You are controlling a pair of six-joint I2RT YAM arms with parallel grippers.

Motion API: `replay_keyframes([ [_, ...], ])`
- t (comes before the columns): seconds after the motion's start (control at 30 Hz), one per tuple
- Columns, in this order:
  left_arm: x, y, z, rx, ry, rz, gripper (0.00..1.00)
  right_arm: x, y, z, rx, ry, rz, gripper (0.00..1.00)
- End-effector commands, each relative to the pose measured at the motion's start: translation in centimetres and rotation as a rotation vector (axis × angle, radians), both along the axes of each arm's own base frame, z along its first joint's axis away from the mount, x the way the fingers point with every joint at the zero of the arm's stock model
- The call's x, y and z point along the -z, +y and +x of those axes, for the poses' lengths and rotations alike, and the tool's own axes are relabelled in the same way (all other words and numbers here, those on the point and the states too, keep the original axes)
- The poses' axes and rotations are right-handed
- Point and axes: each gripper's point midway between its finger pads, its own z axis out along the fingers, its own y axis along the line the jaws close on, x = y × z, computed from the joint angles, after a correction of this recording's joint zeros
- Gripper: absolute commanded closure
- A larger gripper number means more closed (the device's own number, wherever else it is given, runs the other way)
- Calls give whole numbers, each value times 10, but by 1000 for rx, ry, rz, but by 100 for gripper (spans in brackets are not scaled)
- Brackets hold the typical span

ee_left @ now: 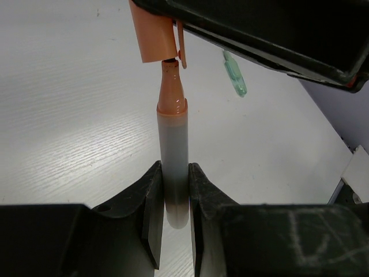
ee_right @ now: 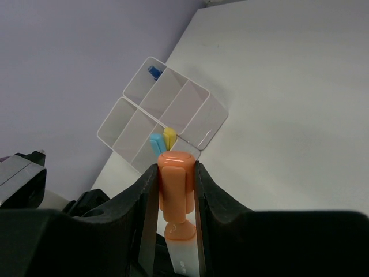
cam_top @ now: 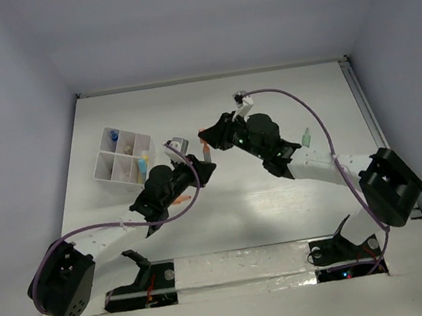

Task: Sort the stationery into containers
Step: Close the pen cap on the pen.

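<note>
An orange marker (ee_left: 173, 150) with a pale barrel is clamped between my left gripper's (ee_left: 174, 190) jaws, nib pointing away. Its orange cap (ee_right: 176, 179) sits in my right gripper (ee_right: 176, 173), which is shut on it, with the cap's mouth right at the nib. In the top view both grippers meet above mid-table: the left gripper (cam_top: 201, 169) below the marker (cam_top: 207, 153), the right gripper (cam_top: 213, 137) above it. The white divided container (cam_top: 107, 165) stands at the left, and in the right wrist view this container (ee_right: 204, 124) holds blue (ee_right: 155, 142) and yellow (ee_right: 169, 135) pieces.
A small green item (cam_top: 305, 137) lies on the table to the right, and the same green item (ee_left: 235, 74) shows in the left wrist view. Another orange pen (cam_top: 182, 201) lies near my left arm. A blue-capped item (ee_right: 154, 71) sits in a far compartment. Walls enclose the table.
</note>
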Motion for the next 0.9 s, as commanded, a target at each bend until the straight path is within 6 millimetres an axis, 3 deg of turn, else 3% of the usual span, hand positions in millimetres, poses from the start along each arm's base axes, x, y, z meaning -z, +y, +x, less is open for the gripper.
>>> replay_keyframes([
  [0.0,-25,-1,6,-14,-69,-30,100,-21,-2,-8,21,-68,8,96],
  [0.37,-26,2,7,-29,-75,-28,100,-12,-5,-14,59,-94,-62,96],
  [0.67,-31,5,7,-41,-89,-35,100,19,-3,-19,94,-63,-129,96],
  [0.87,-32,7,7,-53,-96,-37,100,33,10,-43,49,-37,-132,97],
])
